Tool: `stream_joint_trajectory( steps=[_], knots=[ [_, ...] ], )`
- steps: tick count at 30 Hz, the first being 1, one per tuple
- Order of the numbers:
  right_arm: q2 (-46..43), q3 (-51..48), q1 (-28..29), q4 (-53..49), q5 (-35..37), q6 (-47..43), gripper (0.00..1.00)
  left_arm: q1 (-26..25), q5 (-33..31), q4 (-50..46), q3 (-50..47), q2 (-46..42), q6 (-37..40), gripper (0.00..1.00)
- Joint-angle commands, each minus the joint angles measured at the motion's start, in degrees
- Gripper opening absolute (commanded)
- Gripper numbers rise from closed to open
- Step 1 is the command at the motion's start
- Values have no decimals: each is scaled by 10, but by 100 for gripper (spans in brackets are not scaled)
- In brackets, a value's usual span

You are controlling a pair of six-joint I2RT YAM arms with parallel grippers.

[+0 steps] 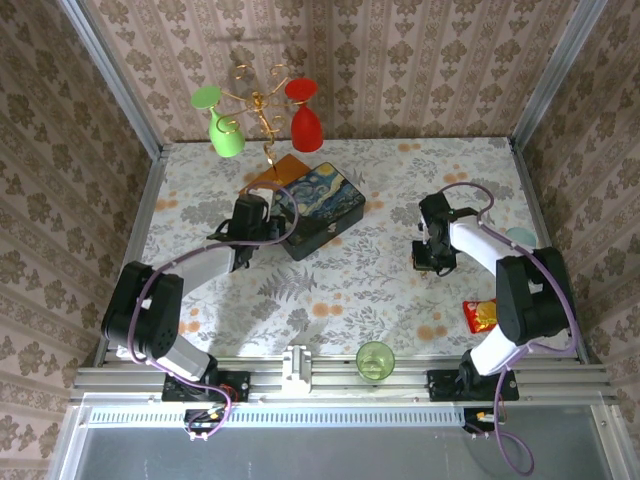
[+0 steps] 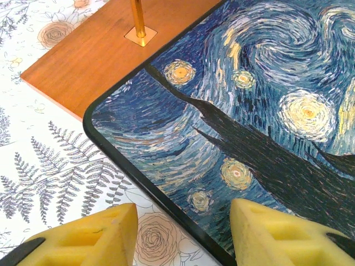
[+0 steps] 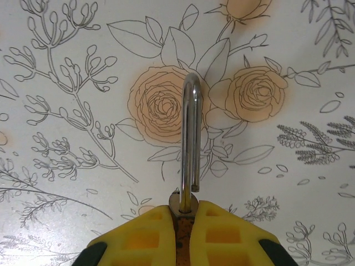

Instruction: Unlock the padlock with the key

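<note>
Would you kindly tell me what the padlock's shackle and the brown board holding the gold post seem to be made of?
The shackle of the padlock looks like polished metal, probably steel: silver, with mirror-like highlights. The board looks like wood with a smooth satin finish: reddish-brown, faint grain.

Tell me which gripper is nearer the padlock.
Right. The right gripper is shut on the padlock, its shackle sticking out beyond the fingertips. The left gripper is open at a corner of the starry-night box, well away from it.
</note>
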Motion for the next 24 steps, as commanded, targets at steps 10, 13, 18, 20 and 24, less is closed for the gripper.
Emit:
stream_joint_trajectory(
  steps=[10,13,18,20,24],
  knots=[
    [91,40,-19,-26,-71,-38,0,5,42,-62,-28,-5,-23,47],
    [104,48,-12,-41,-12,-39,1,5,49,-64,-25,-17,-21,47],
    [108,48,-8,-42,21,-41,7,2,56,-62,-25,-29,-23,47],
    [110,47,-15,-45,38,-41,8,1,60,-61,-29,-32,-25,47],
    [119,57,-16,-58,59,-46,11,-4,56,-61,-35,-40,-26,47]
  ],
)
